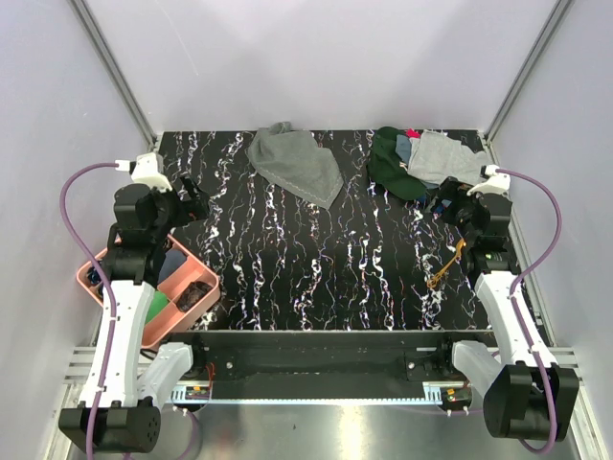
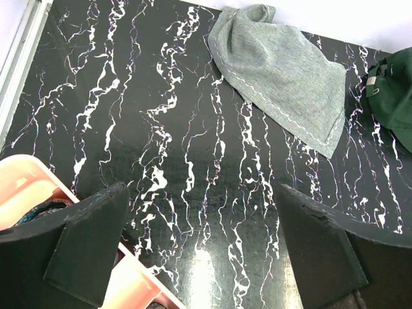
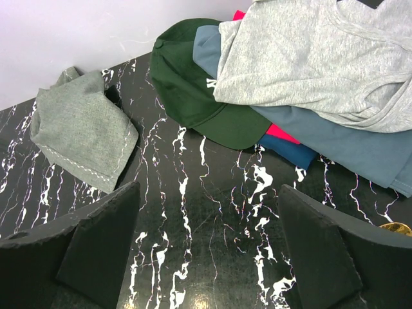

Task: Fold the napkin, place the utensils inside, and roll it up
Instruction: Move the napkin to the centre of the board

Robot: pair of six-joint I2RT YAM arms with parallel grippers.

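Observation:
The grey napkin [image 1: 295,165] lies crumpled at the back middle of the black marbled table [image 1: 316,268]; it also shows in the left wrist view as the napkin [image 2: 283,71] and in the right wrist view as the napkin [image 3: 80,129]. Gold utensils [image 1: 445,268] lie near the right edge, beside the right arm; a gold tip [image 3: 396,226] peeks in at the right wrist view's edge. My left gripper [image 1: 192,199] [image 2: 203,251] hovers open over bare table, well short of the napkin. My right gripper [image 1: 450,205] [image 3: 209,244] is open too, empty, in front of the cloth heap.
A heap of cloths [image 1: 421,161] with a green cap [image 3: 199,84], light-grey cloth [image 3: 309,51] and blue cloth sits at the back right. A pink bin [image 1: 153,287] [image 2: 26,193] holding items stands on the table's left front corner. White walls enclose the table.

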